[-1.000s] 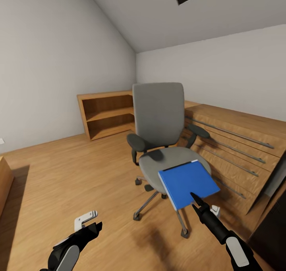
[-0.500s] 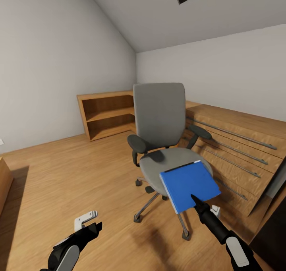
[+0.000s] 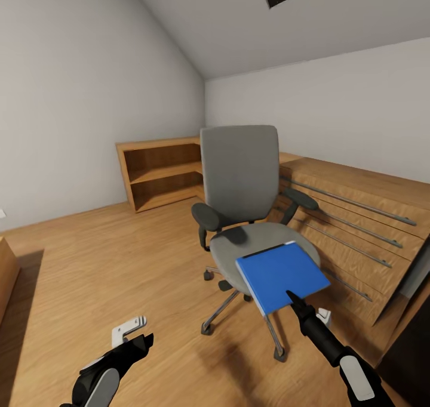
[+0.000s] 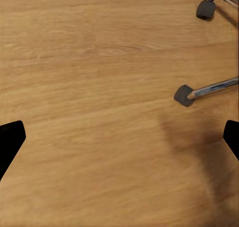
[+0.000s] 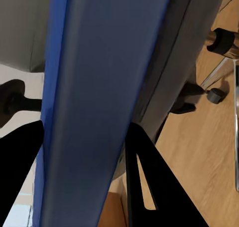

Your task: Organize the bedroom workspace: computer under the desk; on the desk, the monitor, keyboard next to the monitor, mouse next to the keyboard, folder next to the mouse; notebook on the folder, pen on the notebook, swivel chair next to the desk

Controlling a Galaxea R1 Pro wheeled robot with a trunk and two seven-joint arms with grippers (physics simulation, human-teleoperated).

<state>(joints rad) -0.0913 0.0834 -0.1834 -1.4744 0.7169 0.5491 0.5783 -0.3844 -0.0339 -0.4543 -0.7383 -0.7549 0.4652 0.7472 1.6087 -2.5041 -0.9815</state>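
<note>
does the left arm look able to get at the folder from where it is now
Probably not without moving. The left gripper hangs low and open over bare floor, well apart from the folder on the swivel chair. Nothing blocks the path, but the right gripper is already clamped on the folder's near edge.

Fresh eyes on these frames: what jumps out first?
The bright blue folder pops first, jutting off the front edge of the grey swivel chair in mid-room, with the right gripper closed on its near edge. Behind the chair, a wooden dresser runs along the right wall. The left gripper hangs open low over bare wooden floor.
</note>
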